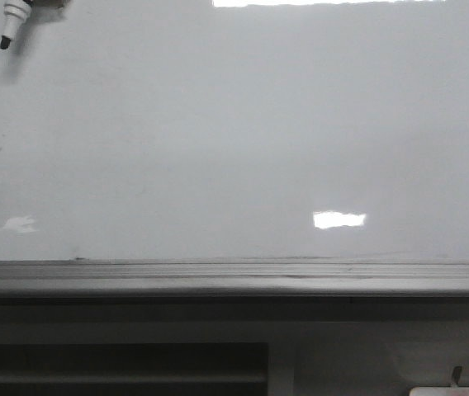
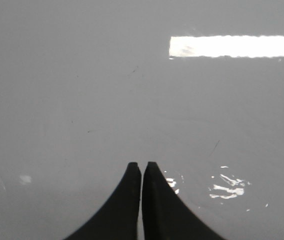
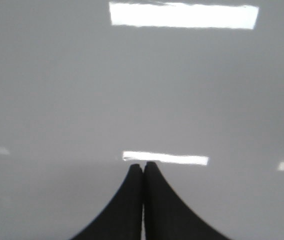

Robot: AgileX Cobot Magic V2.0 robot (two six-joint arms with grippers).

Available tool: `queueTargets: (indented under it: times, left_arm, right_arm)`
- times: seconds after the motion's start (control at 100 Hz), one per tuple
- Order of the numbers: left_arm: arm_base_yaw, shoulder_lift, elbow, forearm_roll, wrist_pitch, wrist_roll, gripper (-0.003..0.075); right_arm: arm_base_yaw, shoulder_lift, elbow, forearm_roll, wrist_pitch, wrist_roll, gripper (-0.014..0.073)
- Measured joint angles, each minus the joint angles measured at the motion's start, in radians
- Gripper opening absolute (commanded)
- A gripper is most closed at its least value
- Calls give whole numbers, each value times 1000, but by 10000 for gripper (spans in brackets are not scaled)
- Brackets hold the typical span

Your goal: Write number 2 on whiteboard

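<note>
Your whiteboard fills the front view, glossy and unmarked; a marker hangs at its upper left corner. Your left gripper and right gripper: both pressed together, empty, over the board.

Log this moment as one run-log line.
board: no 2 drawn | marker: top left of front view, holder unseen | left end effector: shut, empty | right end effector: shut, empty

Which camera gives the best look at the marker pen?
The front view. Only there does the marker pen appear, at the upper left corner over the whiteboard, black tip pointing down. Both wrist views show only closed fingers and glossy board, no pen at all.
</note>
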Motion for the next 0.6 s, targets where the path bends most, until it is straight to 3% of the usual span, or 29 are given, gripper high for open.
queueTargets:
  times: [0.33,0.45,0.6]
  left_arm:
    - [0,0,0,-429,-50,0,-20]
    - [0,0,-14,-534,-35,-2,-20]
    - [0,9,-135,-493,119,-3,-20]
  right_arm:
    - [0,0,0,472,-30,2,-53]
    - [0,0,-10,519,15,2,-52]
    - [0,31,-130,479,178,4,-51]
